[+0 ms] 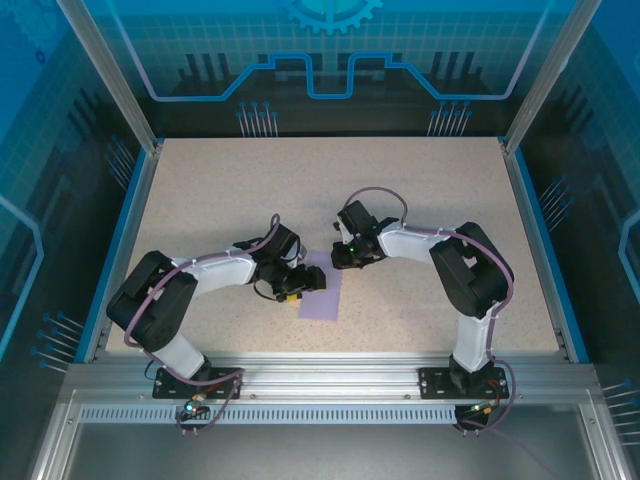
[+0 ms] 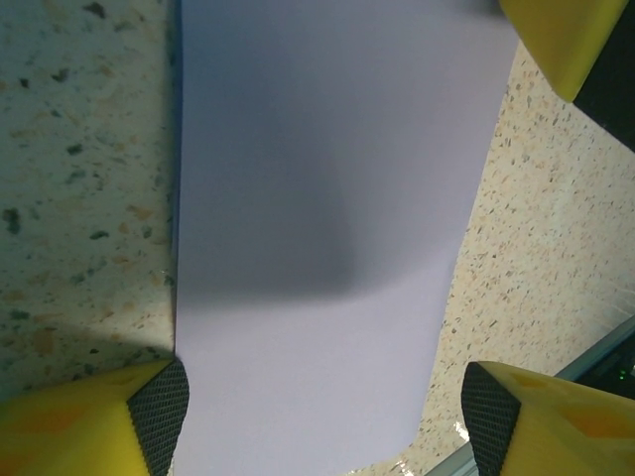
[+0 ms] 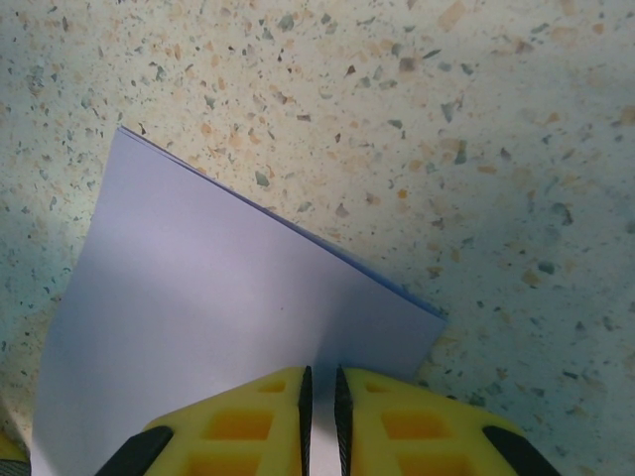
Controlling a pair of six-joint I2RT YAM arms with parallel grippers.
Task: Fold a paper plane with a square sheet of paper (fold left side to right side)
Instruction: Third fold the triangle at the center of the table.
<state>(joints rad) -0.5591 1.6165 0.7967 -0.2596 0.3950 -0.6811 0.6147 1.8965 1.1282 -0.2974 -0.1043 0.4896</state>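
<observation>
Though the square sheet of paper lay doubled, its one o'clock corner clamped by the right gripper and the left gripper splayed open above it, the dart folds apparently remained to do.

Speckled beige stone-look counter with a thin blue edge strip down the sides. Silver aluminium frame posts hold see-through blue wall panels printed with circuit lines and a gear. Slotted aluminium rail runs across the near edge.
</observation>
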